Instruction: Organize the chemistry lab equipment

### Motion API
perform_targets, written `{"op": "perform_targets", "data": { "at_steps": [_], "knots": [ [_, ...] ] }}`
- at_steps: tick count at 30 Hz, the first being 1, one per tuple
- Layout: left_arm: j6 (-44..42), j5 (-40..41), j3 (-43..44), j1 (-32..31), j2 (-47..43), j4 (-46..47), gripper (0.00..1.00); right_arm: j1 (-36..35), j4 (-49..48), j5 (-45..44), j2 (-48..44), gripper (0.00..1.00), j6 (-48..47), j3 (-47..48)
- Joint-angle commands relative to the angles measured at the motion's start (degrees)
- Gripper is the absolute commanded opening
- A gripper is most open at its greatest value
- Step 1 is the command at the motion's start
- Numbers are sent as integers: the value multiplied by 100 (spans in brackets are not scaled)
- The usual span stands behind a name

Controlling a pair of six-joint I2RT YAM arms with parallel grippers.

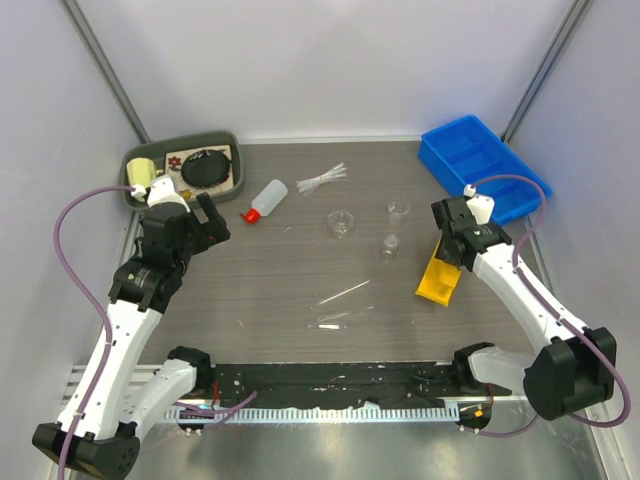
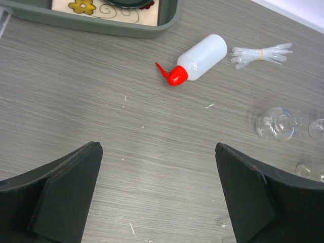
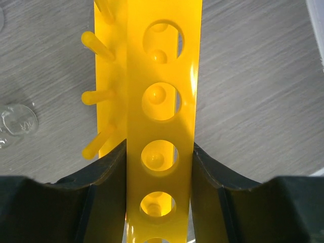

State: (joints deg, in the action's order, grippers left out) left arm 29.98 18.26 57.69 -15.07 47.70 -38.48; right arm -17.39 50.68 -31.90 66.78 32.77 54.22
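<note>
The right pincer [image 3: 159,167] is closed on the long yellow rack with holes [image 3: 162,126], its two black fingers pressed against the rack's long side edges. Pegs stick out of the rack toward the left of the wrist view. From above, the rack [image 1: 440,278] slants down from the pincer [image 1: 455,250] toward the right part of the grey wood-grain surface [image 1: 280,270]. Whether its low end touches the surface cannot be told. The blue plastic compartment tray [image 1: 480,165] sits just behind this arm in the far right corner.

The left pincer [image 2: 157,192] hangs wide open, holding nothing, above bare surface at the left. Just behind it [image 1: 208,225] lies the grey-green tray [image 1: 185,138] against the far left corner. Its near wall [image 2: 101,25] runs along the top edge of the wrist view.

The white squeeze bottle with red cap [image 2: 200,58] lies on its side near that tray, with a banded bundle of thin clear pipettes [image 2: 260,53] just beside its base end. Three small clear glass beakers [image 1: 341,223] [image 1: 398,210] [image 1: 390,244] stand apart in mid-surface, between the two arms. Thin clear tubes [image 1: 340,295] lie loose nearer the bases. A broad bare stretch of surface runs between the left pincer, the bottle [image 1: 265,198] and those tubes.
</note>
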Motion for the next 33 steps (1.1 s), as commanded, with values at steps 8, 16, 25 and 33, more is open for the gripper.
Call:
{"op": "perform_targets", "data": {
  "at_steps": [8, 16, 25, 33],
  "knots": [
    [105, -235, 120, 13, -24, 218, 100, 938, -1815, 931, 844, 1, -623, -210],
    [122, -262, 120, 13, 2, 209, 100, 974, -2202, 966, 1469, 29, -702, -175],
    [44, -402, 146, 22, 107, 200, 100, 974, -1887, 782, 1224, 76, -667, -52],
    [-404, -1342, 216, -83, 292, 376, 100, 869, -825, 545, 108, 82, -676, 772]
  ]
}}
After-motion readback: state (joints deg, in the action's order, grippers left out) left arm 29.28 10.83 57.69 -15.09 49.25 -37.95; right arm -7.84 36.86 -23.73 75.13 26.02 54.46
